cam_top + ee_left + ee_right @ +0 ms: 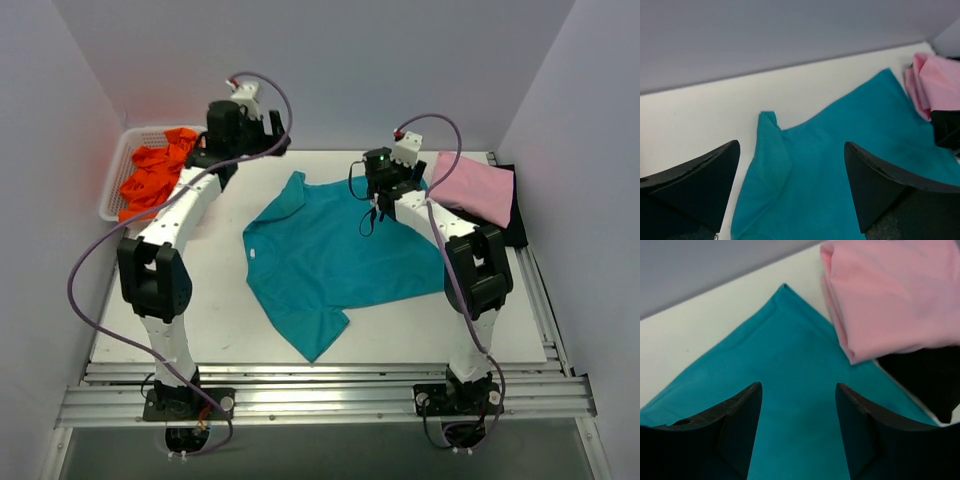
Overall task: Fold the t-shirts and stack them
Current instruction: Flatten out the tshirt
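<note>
Two arms are both reaching out over the far side of the teal t-shirt (330, 255), which is lying spread out and a bit crooked in the middle of the white table (200, 310).

The left gripper (791, 145) is hanging over the shirt's far left corner, where the cloth is doubling over a little. Its fingers are standing wide apart and aren't pinching anything. The right gripper (798, 386) is sitting over the far right corner with its fingers also apart and only flat teal cloth showing between them. Neither one is actually touching the fabric.

The pink t-shirt (475, 188) is sitting folded at the far right, resting on top of the black t-shirt (515, 225), just beside the teal one. The orange t-shirts (155, 175) are bunching up in the white mesh basket (118, 170) at the far left.
</note>
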Motion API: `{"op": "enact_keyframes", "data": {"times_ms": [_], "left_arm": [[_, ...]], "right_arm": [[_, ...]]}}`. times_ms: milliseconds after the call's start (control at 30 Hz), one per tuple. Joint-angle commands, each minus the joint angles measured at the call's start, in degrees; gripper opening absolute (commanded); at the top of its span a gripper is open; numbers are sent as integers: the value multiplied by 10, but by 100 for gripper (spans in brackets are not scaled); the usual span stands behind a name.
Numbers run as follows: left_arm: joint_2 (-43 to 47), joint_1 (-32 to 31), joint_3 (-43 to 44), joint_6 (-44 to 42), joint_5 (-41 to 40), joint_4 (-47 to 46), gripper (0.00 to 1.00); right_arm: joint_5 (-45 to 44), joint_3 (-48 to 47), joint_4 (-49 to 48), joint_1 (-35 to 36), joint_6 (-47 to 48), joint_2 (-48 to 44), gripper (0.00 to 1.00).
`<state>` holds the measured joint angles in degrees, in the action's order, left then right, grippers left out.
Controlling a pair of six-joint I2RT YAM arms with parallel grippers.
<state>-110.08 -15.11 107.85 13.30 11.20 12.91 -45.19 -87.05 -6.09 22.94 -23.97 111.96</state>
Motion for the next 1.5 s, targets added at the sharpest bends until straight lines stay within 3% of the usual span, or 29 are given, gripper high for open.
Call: {"op": "enact_keyframes", "data": {"times_ms": [0, 167, 367, 1467], "left_arm": [[-88, -44, -43, -42, -34, 8, 93], [-156, -77, 8, -78, -128, 53, 96], [-211, -97, 55, -91, -187, 75, 96], [-291, -139, 117, -117, -322, 101, 93]], "right_arm": [[48, 47, -24, -3, -35, -4, 54], [59, 64, -18, -2, -48, 18, 55], [69, 73, -25, -2, -50, 30, 54], [82, 79, -32, -9, -53, 63, 52]]}}
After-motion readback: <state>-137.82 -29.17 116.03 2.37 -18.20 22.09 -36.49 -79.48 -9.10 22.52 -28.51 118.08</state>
